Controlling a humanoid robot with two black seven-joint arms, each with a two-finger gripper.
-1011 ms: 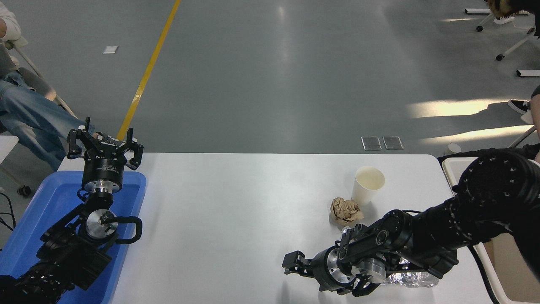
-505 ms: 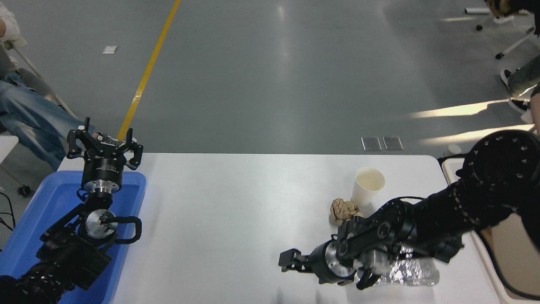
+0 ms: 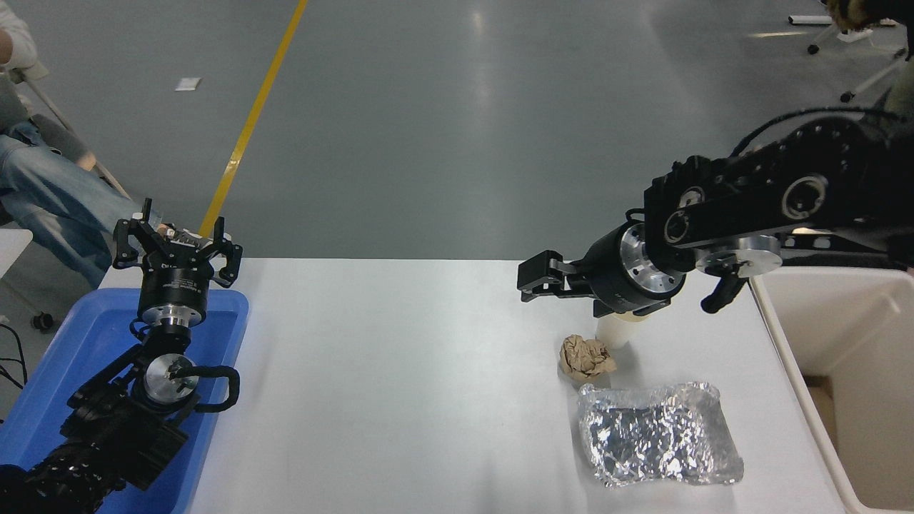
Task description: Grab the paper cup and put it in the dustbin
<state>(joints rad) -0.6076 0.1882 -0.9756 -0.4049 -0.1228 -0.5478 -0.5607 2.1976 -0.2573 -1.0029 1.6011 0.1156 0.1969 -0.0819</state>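
The white paper cup stands upright on the white table at the right. Only its lower part shows, because my right arm's wrist passes over its top. My right gripper hangs above the table, points left, and sits to the upper left of the cup; it holds nothing that I can see. The cream-white dustbin stands at the table's right edge, just right of the cup. My left gripper is open and parked at the lower left over the blue tray.
A crumpled brown paper ball lies against the cup's left. A crumpled sheet of silver foil lies in front of it. The blue tray is at the table's left. A person in jeans sits at the far left.
My right arm has risen from low over the foil near the table's front and swung back and up; it is now above the cup. The foil is uncovered. The left arm has not moved.
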